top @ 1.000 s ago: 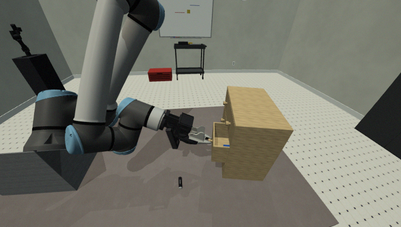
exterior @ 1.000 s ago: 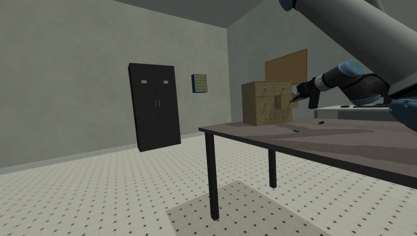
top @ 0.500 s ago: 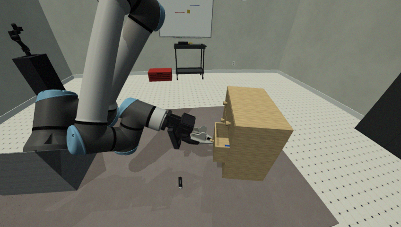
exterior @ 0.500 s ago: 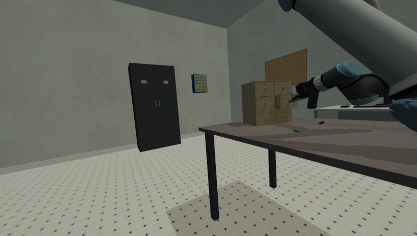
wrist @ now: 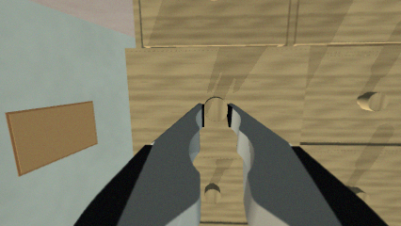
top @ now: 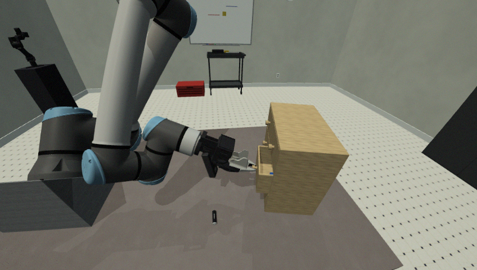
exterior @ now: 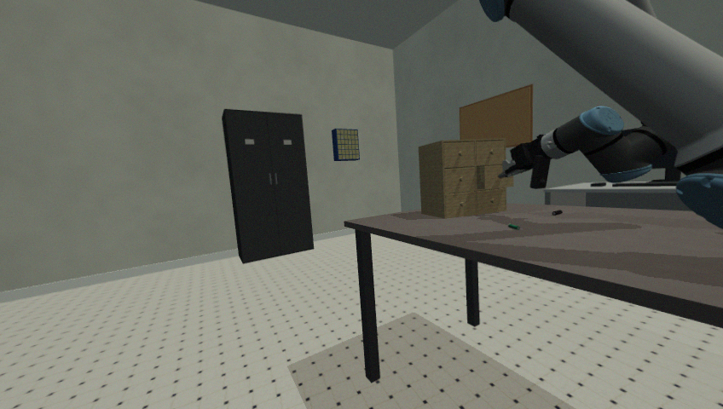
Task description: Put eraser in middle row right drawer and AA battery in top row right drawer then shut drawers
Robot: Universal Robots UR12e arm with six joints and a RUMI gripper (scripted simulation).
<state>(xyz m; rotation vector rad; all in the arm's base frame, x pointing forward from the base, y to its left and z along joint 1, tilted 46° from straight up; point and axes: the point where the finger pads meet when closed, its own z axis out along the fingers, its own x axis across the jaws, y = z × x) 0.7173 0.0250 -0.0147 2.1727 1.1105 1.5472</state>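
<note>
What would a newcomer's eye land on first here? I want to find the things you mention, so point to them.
The big grey arm [top: 117, 76] [exterior: 609, 60], sweeping down over the table from the upper left in the top view and the upper right in the exterior. Then the wooden chest [top: 311, 133] [exterior: 432, 182] [wrist: 292, 24], its right middle drawer [top: 264, 183] [exterior: 494, 177] [wrist: 165, 104] pulled out, with the gripper [top: 253, 167] [exterior: 500, 175] [wrist: 215, 105] shut on that drawer's knob [top: 255, 166] [wrist: 216, 109].

The drawer has slid a little way into the chest, the gripper has moved toward the chest with it, and less of the blue thing inside shows from the top now.
</note>
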